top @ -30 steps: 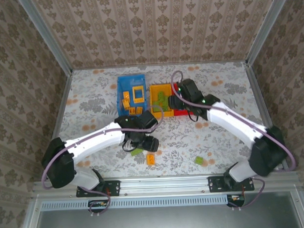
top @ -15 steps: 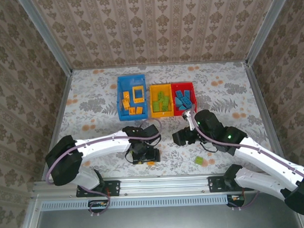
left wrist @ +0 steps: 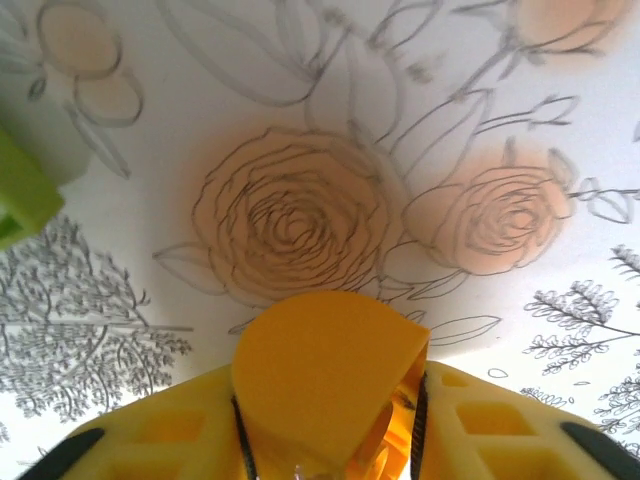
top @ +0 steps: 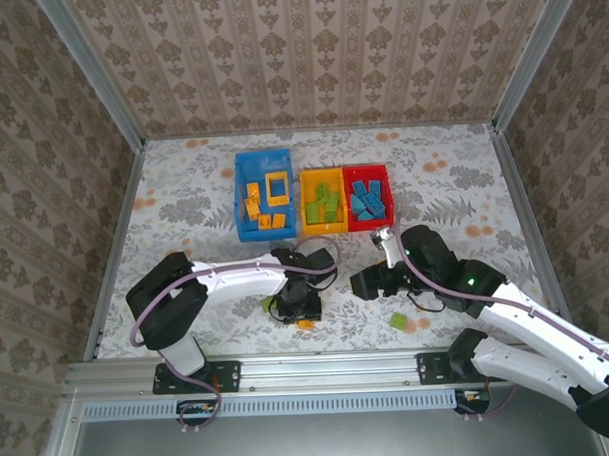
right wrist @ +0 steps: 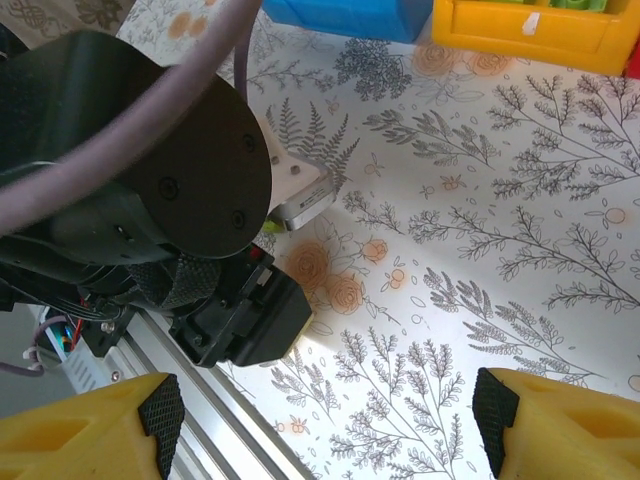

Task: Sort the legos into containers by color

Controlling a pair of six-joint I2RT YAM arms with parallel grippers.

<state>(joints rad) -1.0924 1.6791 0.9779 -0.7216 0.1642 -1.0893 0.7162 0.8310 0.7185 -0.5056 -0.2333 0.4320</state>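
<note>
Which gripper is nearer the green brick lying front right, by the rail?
Right. The right gripper is open, just beyond the green brick and to its left; the left gripper is farther left, closed around an orange brick.

Damask wallpaper walls (top: 309, 58), floral tablecloth (top: 184, 207), aluminium rail (top: 329, 367) along near edge.

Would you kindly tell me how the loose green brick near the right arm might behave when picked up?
The green brick looks like small hard plastic, so it is probably stiff and light. It lies flat on the table, so a push should slide it, not roll it.
</note>
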